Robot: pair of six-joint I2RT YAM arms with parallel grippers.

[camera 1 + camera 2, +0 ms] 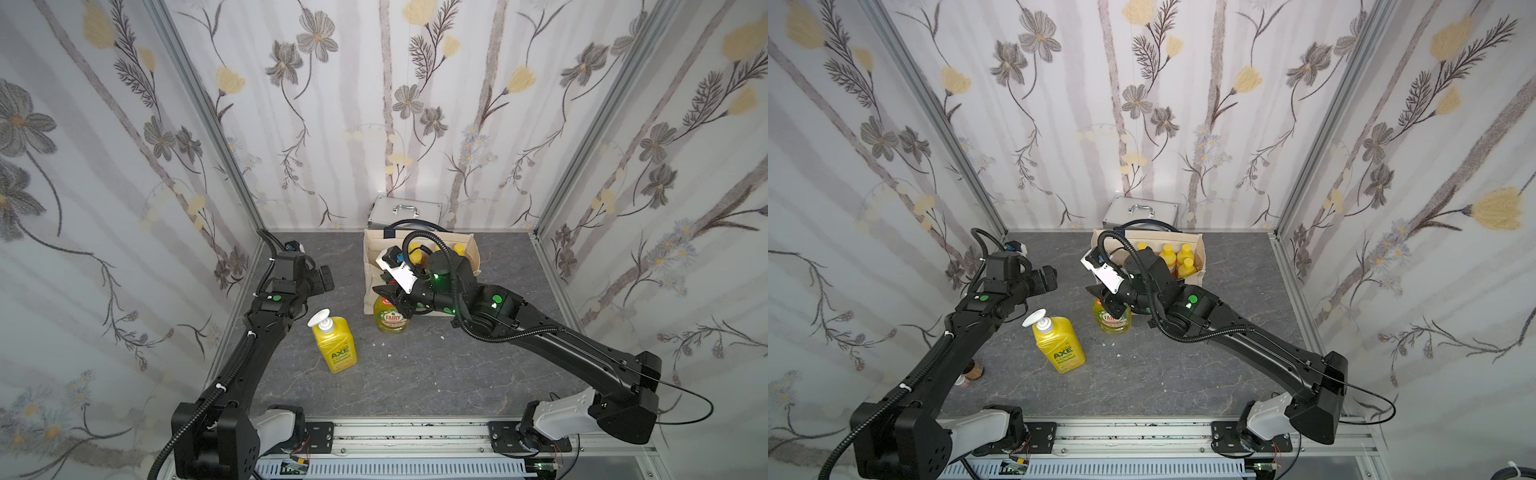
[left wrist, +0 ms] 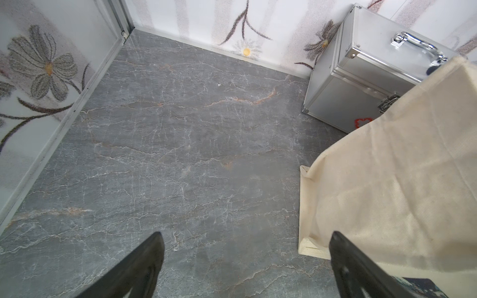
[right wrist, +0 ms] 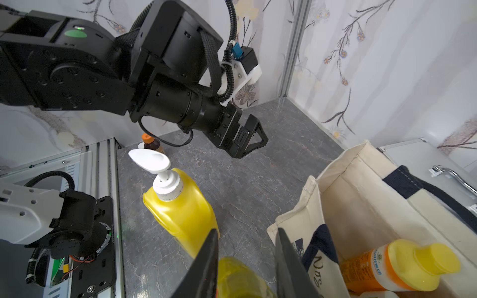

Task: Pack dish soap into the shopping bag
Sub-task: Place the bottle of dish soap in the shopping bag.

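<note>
The small yellow-green Fairy bottle hangs in the air just in front of the shopping bag. My right gripper is shut on its red-capped top, one finger on each side. Inside the bag stand several orange bottles with yellow caps. The big yellow AXE pump bottle stands on the table to the left. My left gripper hangs open and empty over bare table beside the bag's left side.
A silver metal case stands against the back wall behind the bag. A small brown bottle with an orange cap sits by the left wall. Flowered walls close the table on three sides.
</note>
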